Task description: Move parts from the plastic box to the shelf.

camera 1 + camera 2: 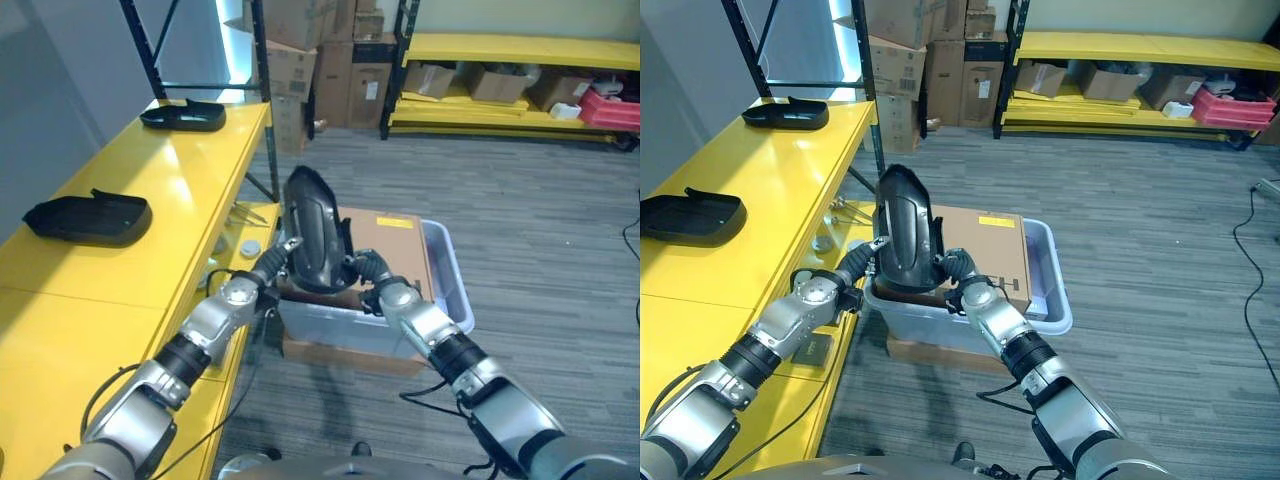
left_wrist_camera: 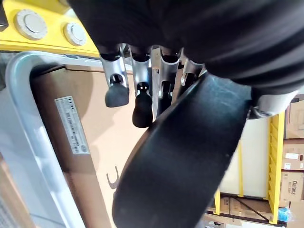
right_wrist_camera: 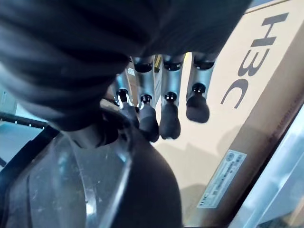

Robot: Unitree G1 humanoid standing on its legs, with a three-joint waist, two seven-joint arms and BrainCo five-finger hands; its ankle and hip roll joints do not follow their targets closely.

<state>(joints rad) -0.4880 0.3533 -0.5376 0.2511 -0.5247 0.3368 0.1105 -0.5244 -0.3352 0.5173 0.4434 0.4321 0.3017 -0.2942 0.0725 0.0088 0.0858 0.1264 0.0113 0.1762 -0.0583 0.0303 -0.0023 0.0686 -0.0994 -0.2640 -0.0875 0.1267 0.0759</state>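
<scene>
A large black curved part point(image 1: 315, 230) stands upright just above the grey plastic box point(image 1: 452, 285), held between my two hands. My left hand point(image 1: 266, 270) presses on its left side. In the left wrist view its fingers point(image 2: 141, 97) hang straight beside the part's point(image 2: 180, 156) rim. From the other side my right hand point(image 1: 378, 280) presses in, its fingers point(image 3: 168, 116) straight next to the part point(image 3: 137, 190). A flat brown carton point(image 1: 395, 245) lies in the box under the part. The yellow shelf point(image 1: 150, 190) runs along my left.
Two more black parts point(image 1: 88, 218) point(image 1: 183, 117) lie on the yellow shelf. The plastic box rests on a cardboard base point(image 1: 340, 355) on grey carpet. Small round items point(image 1: 248, 247) sit on a lower shelf level. Stacked cartons point(image 1: 320, 60) and a yellow rack point(image 1: 520, 50) stand at the back.
</scene>
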